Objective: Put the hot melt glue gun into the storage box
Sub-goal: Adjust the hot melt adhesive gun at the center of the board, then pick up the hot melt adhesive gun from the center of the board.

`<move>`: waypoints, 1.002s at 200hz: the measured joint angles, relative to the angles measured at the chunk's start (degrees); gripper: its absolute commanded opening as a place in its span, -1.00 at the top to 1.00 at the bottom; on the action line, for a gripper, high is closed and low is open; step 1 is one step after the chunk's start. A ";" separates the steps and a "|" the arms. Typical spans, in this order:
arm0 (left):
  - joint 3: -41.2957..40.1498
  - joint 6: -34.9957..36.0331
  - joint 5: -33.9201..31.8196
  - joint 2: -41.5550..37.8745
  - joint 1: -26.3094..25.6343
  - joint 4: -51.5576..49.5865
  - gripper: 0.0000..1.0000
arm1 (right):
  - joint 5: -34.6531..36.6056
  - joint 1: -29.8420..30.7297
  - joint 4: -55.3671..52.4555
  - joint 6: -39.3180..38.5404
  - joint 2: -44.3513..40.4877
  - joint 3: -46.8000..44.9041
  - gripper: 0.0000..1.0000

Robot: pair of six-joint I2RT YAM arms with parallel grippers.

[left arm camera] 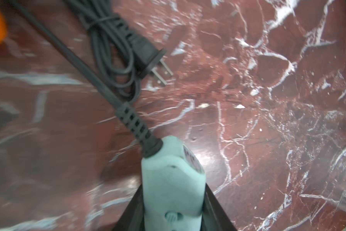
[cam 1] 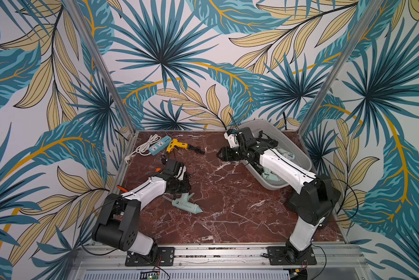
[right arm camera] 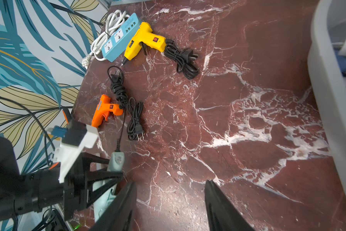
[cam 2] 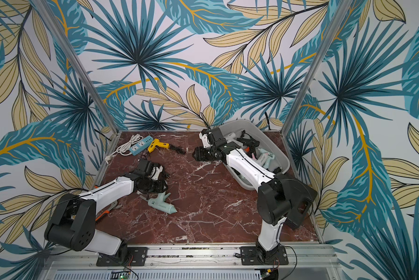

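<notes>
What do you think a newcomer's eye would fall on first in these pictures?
Probably the mint glue gun at the near left of the table, its handle clamped in the left gripper. Next, the grey storage box at the far right, already holding glue guns, with the right gripper open beside it. The yellow glue gun lies far left by a blue power strip.

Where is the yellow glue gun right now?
In a top view the yellow glue gun lies at the far edge of the table, on the robot's left. The blue power strip is right beside it, and its bundled black cord lies on the other side.
</notes>
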 measured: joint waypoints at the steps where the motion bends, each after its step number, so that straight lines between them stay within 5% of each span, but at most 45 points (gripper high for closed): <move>1: 0.04 -0.04 0.00 0.15 -0.24 0.09 1.00 | 0.07 0.00 -0.02 0.00 0.13 0.17 -0.17; 27: 1.79 -1.20 0.00 3.39 -4.00 1.60 0.99 | 1.66 -0.13 -0.33 0.20 1.66 2.25 -0.17; 65: 4.22 -2.03 0.04 7.37 -6.60 3.39 0.21 | 2.21 -0.15 -0.61 0.39 1.84 3.06 -0.16; 125: 4.35 -0.42 -3.17 4.98 -6.08 -1.16 -0.25 | 2.03 -0.15 -2.29 0.33 2.62 3.56 -0.16; 151: 5.53 1.75 -5.55 -0.83 -2.23 -6.14 -0.24 | 2.54 -0.15 -2.47 0.33 2.56 3.52 -0.16; 200: 7.67 5.64 -10.49 -5.66 12.72 -11.89 -0.34 | 6.29 -0.15 -2.78 0.59 0.26 0.00 -0.24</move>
